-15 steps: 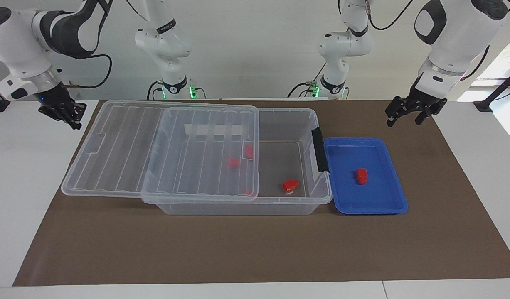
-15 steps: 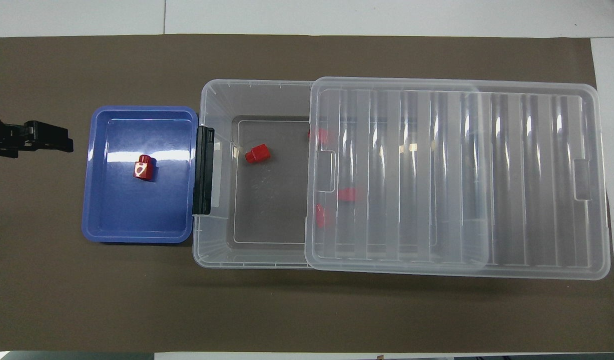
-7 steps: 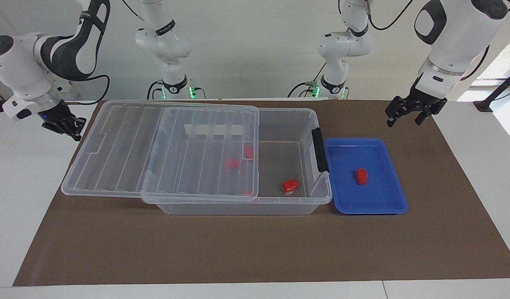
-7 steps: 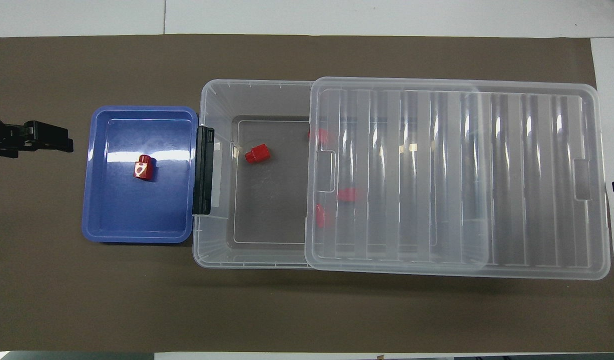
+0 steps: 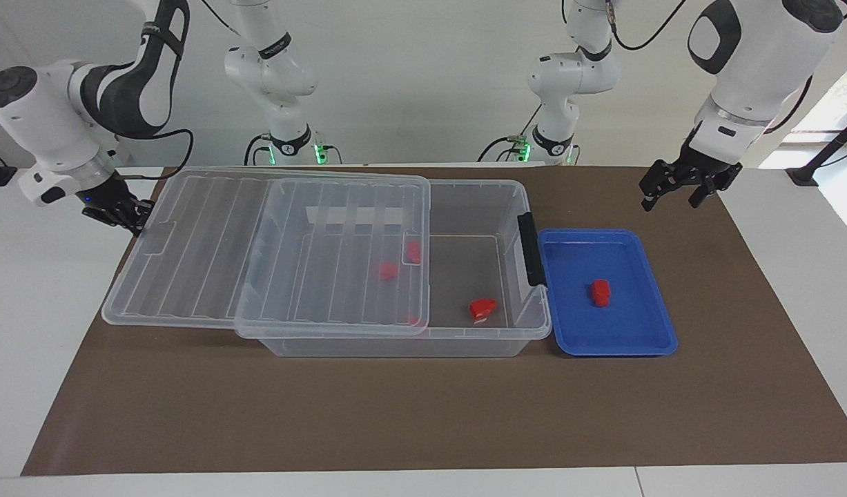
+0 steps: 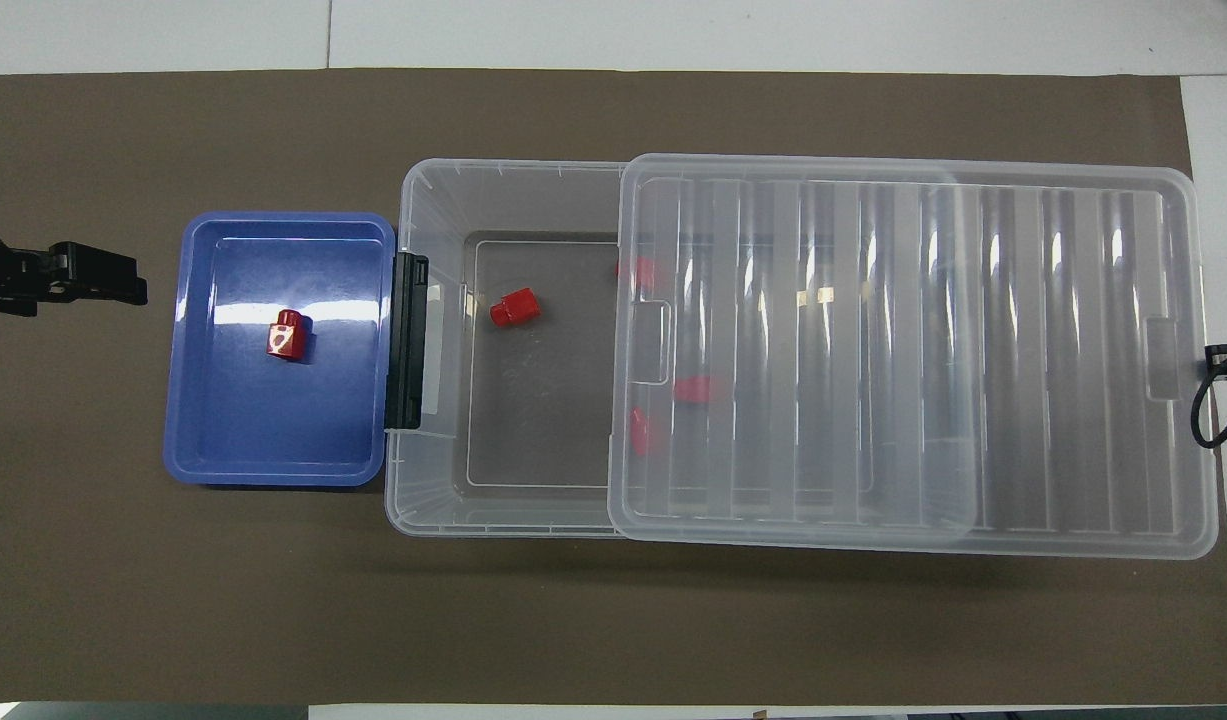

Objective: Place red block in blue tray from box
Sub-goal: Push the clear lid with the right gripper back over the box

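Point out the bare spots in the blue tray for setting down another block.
The blue tray holds one red block near its middle. Bare floor lies all round it, widest along the rim nearer the robots. The edge against the box is tight.

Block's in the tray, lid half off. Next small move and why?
Probably the right gripper closes in on the lid edge to slide it shut: a red block already lies in the blue tray, and the left gripper waits open.

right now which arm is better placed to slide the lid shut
Right: the right gripper is at the overhanging end of the lid; the left gripper hangs by the blue tray.
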`<state>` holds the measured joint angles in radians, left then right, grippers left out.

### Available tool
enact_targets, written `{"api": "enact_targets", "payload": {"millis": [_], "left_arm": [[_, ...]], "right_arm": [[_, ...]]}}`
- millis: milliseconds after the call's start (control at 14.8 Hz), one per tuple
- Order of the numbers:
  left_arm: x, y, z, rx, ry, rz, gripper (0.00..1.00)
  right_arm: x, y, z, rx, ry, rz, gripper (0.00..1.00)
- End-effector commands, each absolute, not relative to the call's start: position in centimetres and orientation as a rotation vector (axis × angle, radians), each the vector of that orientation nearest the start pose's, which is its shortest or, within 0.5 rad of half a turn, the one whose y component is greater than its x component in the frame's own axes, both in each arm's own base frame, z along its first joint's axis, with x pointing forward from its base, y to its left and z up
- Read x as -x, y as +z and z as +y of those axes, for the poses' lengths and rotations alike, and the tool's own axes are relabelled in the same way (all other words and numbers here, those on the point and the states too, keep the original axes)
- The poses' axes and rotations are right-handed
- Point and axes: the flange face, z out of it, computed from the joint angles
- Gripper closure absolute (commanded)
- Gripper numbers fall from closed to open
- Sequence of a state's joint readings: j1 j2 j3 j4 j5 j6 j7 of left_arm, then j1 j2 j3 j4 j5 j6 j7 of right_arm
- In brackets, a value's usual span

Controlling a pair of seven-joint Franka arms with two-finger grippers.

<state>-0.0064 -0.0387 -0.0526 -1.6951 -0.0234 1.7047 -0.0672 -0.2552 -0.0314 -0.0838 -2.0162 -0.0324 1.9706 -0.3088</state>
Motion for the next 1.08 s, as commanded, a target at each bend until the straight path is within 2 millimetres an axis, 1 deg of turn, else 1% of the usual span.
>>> {"api": "enact_targets", "payload": {"millis": [0, 203, 271, 406, 676, 744, 879, 1015], "left_arm": [[-54.6, 60.2, -3.1, 3.16, -0.083, -0.006, 0.0], [-54.5, 60.1, -3.1, 3.159, -0.081, 0.011, 0.0], [-54.5, 60.1, -3.1, 3.159, -0.079, 0.011, 0.0], [-54.4, 60.0, -3.1, 3.158, -0.076, 0.016, 0.0], [-54.4, 60.0, -3.1, 3.157, -0.074, 0.016, 0.0], [-54.5, 59.9, -2.6, 3.157, -0.072, 0.002, 0.0], [-54.4, 59.9, -2.4, 3.157, -0.064, -0.006, 0.0], [-54.3, 60.0, -2.4, 3.157, -0.062, -0.008, 0.0]], "right_arm": [[-51.3, 46.3, -16.7, 3.157, 0.028, 0.051, 1.0], [-51.8, 46.1, -14.6, 3.154, 0.033, 0.072, 1.0], [-52.1, 46.2, -13.7, 3.154, 0.03, 0.067, 1.0], [-52.1, 45.9, -12.6, 3.151, 0.038, 0.08, 1.0], [-52.0, 45.4, -11.0, 3.109, 0.042, 0.086, 1.0], [-51.9, 45.2, -10.8, 3.108, 0.047, 0.103, 1.0], [-51.7, 44.8, -9.9, 3.105, 0.059, 0.102, 1.0], [-51.6, 44.7, -9.6, 3.105, 0.064, 0.113, 1.0]]}}
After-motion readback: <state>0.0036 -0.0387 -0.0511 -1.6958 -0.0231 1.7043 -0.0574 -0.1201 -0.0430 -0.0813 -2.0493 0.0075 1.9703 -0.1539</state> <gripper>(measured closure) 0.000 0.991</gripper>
